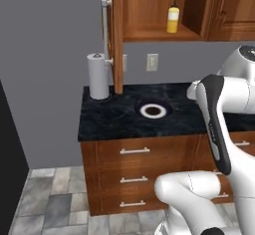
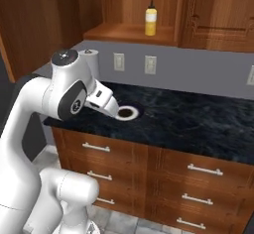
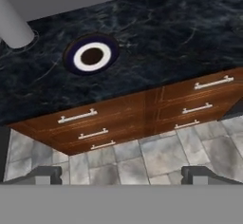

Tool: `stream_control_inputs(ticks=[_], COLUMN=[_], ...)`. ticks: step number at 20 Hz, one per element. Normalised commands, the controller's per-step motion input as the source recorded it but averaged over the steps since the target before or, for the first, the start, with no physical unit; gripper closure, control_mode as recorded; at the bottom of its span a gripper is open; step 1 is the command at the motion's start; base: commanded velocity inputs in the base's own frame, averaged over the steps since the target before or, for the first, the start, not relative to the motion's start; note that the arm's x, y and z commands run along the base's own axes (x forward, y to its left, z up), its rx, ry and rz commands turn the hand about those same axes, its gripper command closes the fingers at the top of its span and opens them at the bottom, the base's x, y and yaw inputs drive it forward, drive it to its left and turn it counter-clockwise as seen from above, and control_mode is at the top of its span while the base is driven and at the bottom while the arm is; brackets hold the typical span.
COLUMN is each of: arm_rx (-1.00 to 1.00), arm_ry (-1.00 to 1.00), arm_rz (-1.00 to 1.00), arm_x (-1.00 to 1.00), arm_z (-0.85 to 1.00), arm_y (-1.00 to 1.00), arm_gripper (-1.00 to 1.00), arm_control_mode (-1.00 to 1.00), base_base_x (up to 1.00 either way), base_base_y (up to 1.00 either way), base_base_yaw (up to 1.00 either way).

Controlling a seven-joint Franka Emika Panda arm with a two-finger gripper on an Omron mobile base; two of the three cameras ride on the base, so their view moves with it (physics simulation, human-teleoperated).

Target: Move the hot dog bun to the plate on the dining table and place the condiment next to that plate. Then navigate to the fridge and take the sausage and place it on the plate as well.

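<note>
left base view: the condiment [image 1: 173, 19] stands upright on the open wood shelf [image 1: 159, 34] above the black counter [image 1: 114, 122]; the arm hides the counter's right part. right base view: the condiment [image 2: 151, 21] shows on the same shelf, and the gripper itself is hard to make out. hand view: the gripper [image 3: 121, 175] is wide open, empty, above counter edge and drawers [image 3: 142, 118]; a paper roll [image 3: 13, 26] is cut off at the frame's edge.

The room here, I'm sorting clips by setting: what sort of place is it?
A kitchen, most likely: a black marbled counter over wood drawers, a paper towel roll by the wall, and a yellow squeeze bottle in an open wood cabinet.
</note>
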Motion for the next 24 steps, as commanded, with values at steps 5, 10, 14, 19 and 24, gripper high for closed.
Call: stream_control_inputs(ticks=[5,10,14,19,24], arm_rx=[0.0,0.0,0.0,0.0,-0.04], arm_ry=[0.0,0.0,0.0,-0.02,-0.27], arm_rz=[0.0,0.0,0.0,0.01,0.0], arm_x=[0.0,0.0,0.0,0.0,-0.45], arm_z=[0.0,0.0,0.0,0.03,0.39], arm_y=[0.0,0.0,0.0,-0.04,-0.02], arm_gripper=[-1.0,-1.0,-1.0,-1.0,-1.0], arm_control_mode=[1.0,1.0,1.0,-1.0,-1.0], base_base_x=[0.64,0.84,0.52,0.07,0.0], base_base_y=[-0.26,-0.24,-0.31,-0.09,0.0], base_base_yaw=[0.02,0.04,0.02,0.02,0.0])
